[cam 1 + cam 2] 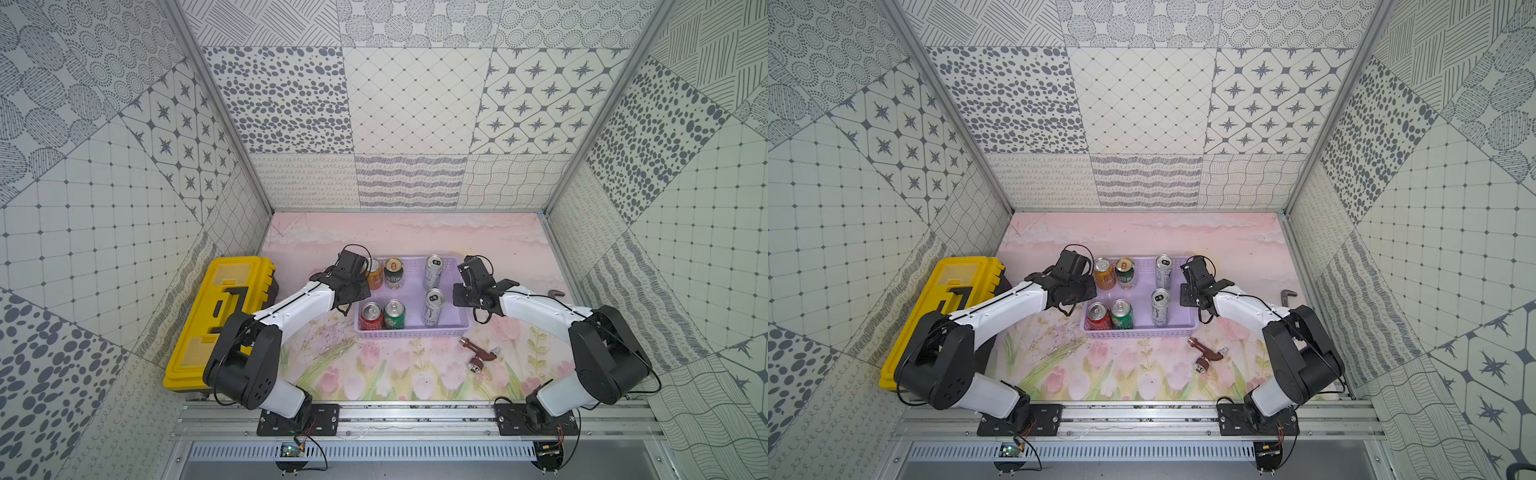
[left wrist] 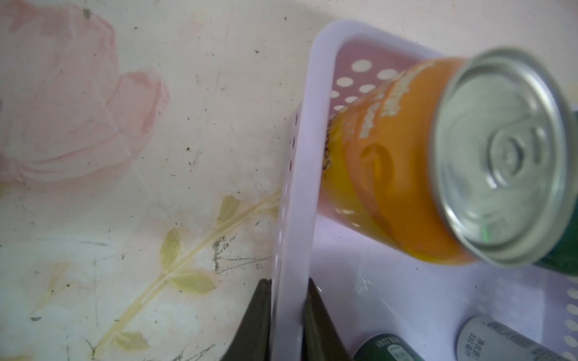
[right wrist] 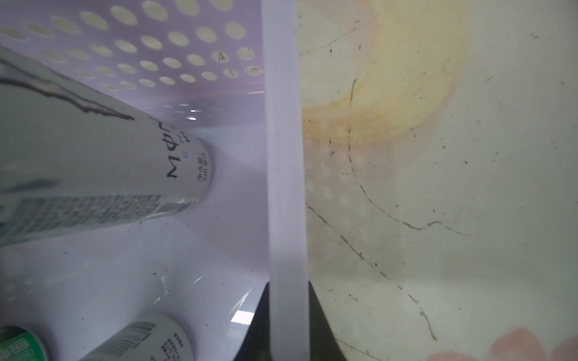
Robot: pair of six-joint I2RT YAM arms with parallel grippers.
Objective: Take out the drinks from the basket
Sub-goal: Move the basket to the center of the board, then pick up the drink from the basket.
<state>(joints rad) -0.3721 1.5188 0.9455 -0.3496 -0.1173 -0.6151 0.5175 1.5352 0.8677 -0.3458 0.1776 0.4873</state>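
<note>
On the flowered tabletop [image 1: 374,374] sits the lilac basket [image 1: 411,332] with all 6 drinks upright inside: orange can [image 1: 375,274], dark green can [image 1: 394,273], red can [image 1: 371,316], bright green can [image 1: 394,314], rear silver can [image 1: 433,272] and front silver can [image 1: 433,307]. The left fingers [image 2: 256,312] are nipped almost together on the basket's left wall, and the right fingers [image 3: 261,334] likewise on its right wall; neither has a can. The cans look stiff but thin-skinned, smooth and slippery. I'd pinch each across its mid-body. The 2 slim ones look tippy.
</note>
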